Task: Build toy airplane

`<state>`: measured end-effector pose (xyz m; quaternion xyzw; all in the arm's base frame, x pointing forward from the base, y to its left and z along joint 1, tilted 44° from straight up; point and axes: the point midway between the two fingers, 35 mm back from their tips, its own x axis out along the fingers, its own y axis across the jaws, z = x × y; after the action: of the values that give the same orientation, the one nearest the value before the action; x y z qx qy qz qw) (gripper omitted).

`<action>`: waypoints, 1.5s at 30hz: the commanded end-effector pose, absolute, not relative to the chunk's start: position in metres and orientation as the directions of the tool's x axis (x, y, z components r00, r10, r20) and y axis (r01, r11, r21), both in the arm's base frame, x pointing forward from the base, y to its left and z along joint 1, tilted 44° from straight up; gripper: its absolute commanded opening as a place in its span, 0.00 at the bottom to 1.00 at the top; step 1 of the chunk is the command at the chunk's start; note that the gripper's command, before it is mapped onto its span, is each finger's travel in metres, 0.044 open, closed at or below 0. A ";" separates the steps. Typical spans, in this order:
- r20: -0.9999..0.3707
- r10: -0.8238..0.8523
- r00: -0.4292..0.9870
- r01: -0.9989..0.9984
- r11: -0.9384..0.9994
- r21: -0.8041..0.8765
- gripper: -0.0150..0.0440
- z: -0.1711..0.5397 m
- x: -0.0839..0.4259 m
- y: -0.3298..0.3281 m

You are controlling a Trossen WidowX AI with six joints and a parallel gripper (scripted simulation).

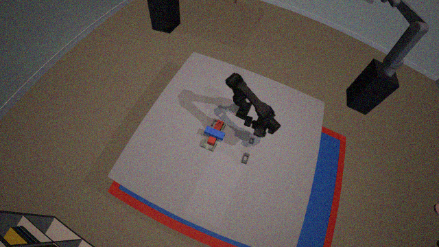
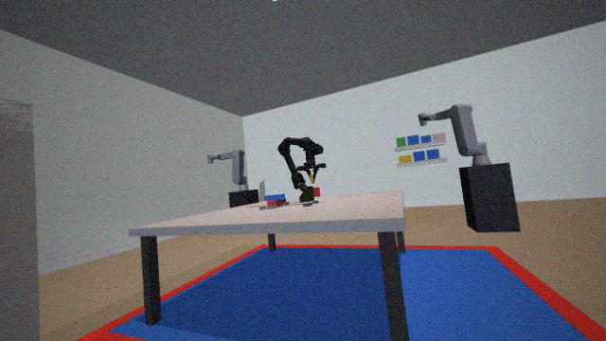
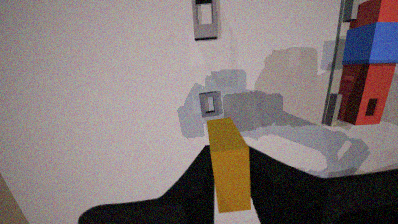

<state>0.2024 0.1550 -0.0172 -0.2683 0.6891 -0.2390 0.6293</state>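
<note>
The red fuselage (image 1: 211, 140) (image 2: 276, 204) (image 3: 353, 94) lies in the pale cradle (image 1: 204, 145). The blue wing (image 1: 215, 133) (image 2: 275, 197) (image 3: 369, 44) lies across its top; its tab and socket are hidden. A dark socket opening (image 3: 371, 107) shows in the fuselage near its end in the wrist view. My gripper (image 2: 311, 175) (image 3: 222, 148) is shut on the yellow tail fin (image 2: 311, 179) (image 3: 232, 177), held above the table, off to the side of the fuselage. The fin's tab is not clearly visible.
Two small grey holders (image 1: 245, 158) (image 1: 251, 140) stand on the table (image 1: 212, 192) beside the cradle, one beyond the fin in the wrist view. A thin upright rod or edge (image 3: 335, 65) stands beside the fuselage. Other arms on black pedestals stand off the table.
</note>
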 end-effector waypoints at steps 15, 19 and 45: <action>-0.753 -0.655 -0.067 -0.058 0.756 -0.652 0.25 0.015 0.217 0.126; -0.756 -0.651 -0.066 -0.055 0.759 -0.649 0.25 0.023 0.221 0.115; -0.762 -0.645 -0.059 -0.032 0.764 -0.644 0.25 0.069 0.228 0.043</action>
<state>0.2292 0.0537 0.0628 -0.2433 0.6878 -0.2372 0.6414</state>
